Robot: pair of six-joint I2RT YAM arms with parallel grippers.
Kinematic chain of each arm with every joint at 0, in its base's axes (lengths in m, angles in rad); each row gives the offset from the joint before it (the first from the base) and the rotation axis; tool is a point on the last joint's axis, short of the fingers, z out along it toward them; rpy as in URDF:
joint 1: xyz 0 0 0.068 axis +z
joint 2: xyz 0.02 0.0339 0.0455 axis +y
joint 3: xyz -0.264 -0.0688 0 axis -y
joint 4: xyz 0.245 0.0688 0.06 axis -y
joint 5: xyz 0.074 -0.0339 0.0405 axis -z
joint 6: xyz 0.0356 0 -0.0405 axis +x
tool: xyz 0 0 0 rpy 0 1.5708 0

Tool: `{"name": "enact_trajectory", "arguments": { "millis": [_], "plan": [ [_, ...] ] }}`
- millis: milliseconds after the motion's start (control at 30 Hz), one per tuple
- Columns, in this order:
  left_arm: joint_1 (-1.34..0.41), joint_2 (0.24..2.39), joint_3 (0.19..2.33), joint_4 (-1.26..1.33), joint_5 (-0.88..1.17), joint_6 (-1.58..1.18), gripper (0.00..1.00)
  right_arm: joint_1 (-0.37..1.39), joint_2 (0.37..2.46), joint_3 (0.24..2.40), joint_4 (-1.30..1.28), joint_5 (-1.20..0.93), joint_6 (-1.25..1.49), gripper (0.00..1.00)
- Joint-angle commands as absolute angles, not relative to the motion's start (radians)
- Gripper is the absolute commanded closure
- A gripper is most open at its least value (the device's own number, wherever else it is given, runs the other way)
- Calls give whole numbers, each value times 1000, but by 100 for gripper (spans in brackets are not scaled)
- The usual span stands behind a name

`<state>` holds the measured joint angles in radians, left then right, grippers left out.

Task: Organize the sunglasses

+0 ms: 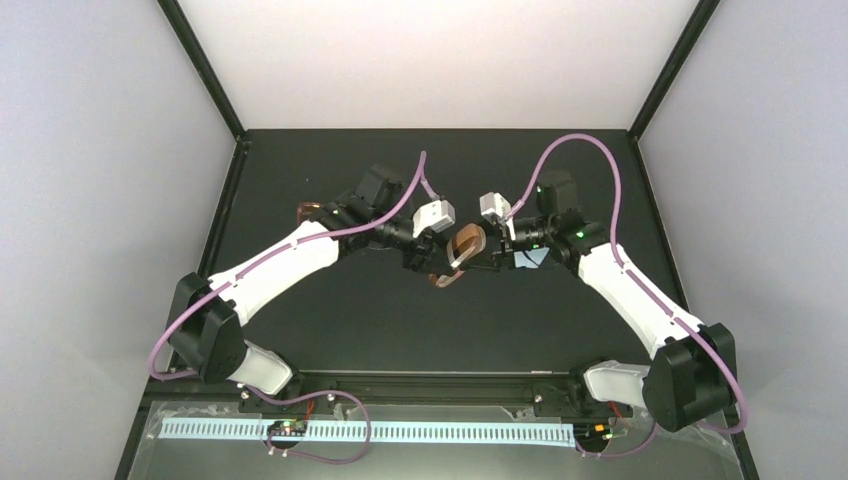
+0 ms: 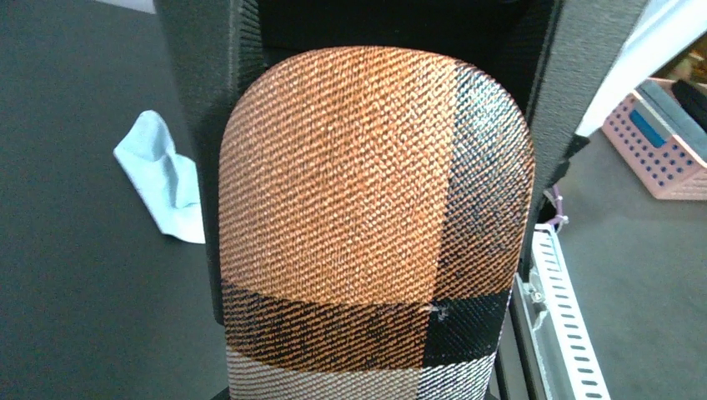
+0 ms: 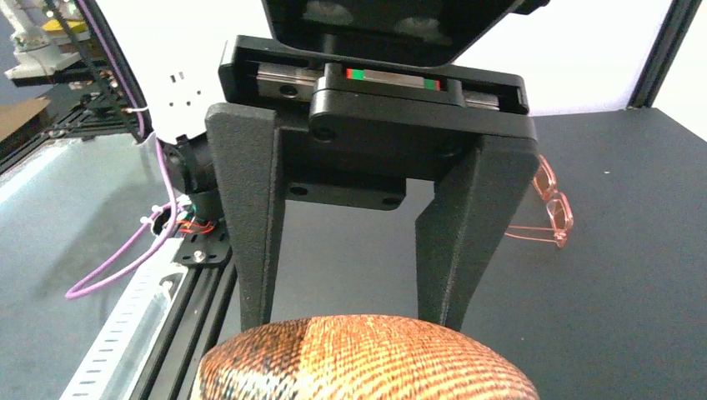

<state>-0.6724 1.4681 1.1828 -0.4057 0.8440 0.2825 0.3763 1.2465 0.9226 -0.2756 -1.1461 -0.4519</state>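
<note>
The brown woven case (image 1: pixel 467 244) with black and pale stripes hangs above the mat's middle, between my two grippers. It fills the left wrist view (image 2: pixel 367 208) and the bottom of the right wrist view (image 3: pixel 367 358). My left gripper (image 1: pixel 441 252) is shut on one end; its fingers (image 3: pixel 254 250) straddle the case in the right wrist view. My right gripper (image 1: pixel 491 248) is shut on the other end; its fingers (image 2: pixel 190 125) flank the case in the left wrist view. The reddish sunglasses (image 3: pixel 552 204) lie open on the mat at the far left, partly hidden behind the left arm (image 1: pixel 308 211).
A small light-blue cloth (image 1: pixel 531 259) lies on the mat under the right gripper, and also shows in the left wrist view (image 2: pixel 162 179). A white slotted rail (image 1: pixel 380 432) runs along the near edge. A pink box (image 2: pixel 659 142) stands off the table.
</note>
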Motion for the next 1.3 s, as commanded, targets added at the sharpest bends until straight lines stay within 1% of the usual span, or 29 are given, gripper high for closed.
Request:
{"name": "enact_trajectory", "arguments": {
  "millis": [0, 100, 200, 367, 500, 867, 1100, 1267],
  "plan": [
    [-672, 1429, 1180, -388, 1040, 333, 98, 374, 1273, 964, -417, -1118, -666, 47],
    [-672, 1425, 1175, -400, 1053, 357, 98, 364, 1287, 980, -458, -1134, -699, 48],
    [-673, 1422, 1171, -403, 1051, 369, 99, 345, 1295, 983, -422, -1115, -633, 48],
    [-672, 1423, 1170, -403, 1044, 379, 98, 337, 1294, 972, -303, -941, -470, 48],
    [-671, 1419, 1173, -408, 1047, 382, 98, 321, 1315, 968, -288, -887, -448, 47],
    [-658, 1405, 1175, -422, 1085, 394, 99, 307, 1361, 968, -369, -885, -596, 44],
    [-654, 1407, 1173, -427, 1130, 402, 99, 307, 1340, 927, -388, -929, -717, 48],
    [-651, 1414, 1177, -461, 1214, 442, 98, 290, 1312, 883, -386, -969, -808, 49]
  ]
}}
